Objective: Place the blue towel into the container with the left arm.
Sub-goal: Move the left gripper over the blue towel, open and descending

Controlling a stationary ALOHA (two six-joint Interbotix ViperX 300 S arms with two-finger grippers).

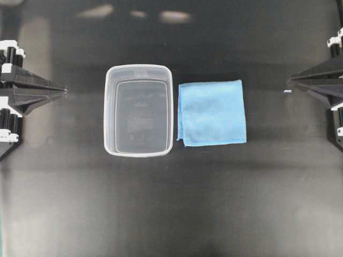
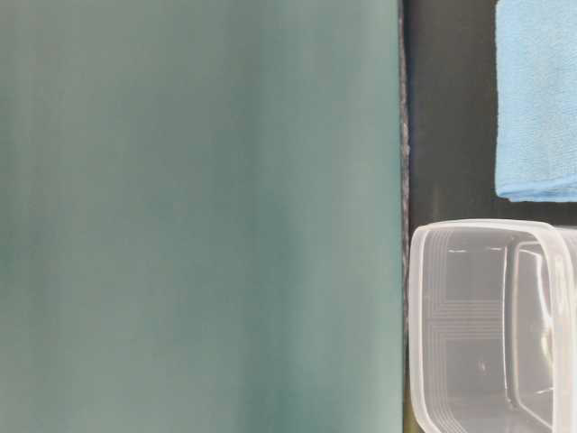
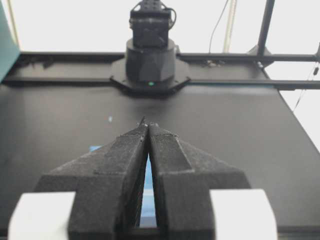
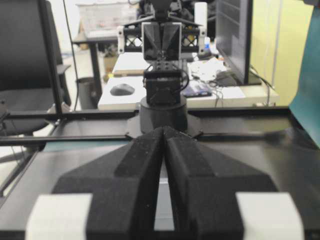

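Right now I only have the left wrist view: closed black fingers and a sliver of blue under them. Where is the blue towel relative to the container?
Observer: The blue towel lies flat beside the container, on its far side from the left end effector.
Operator: Is anything in the container?
Observer: No. Its clear walls show only the dark table beneath.
Operator: And the other arm?
Observer: The right end effector is shut, at the table's right edge, apart from the towel.
Operator: Are towel and container touching?
Observer: From overhead they sit very close; I cannot tell if they touch.
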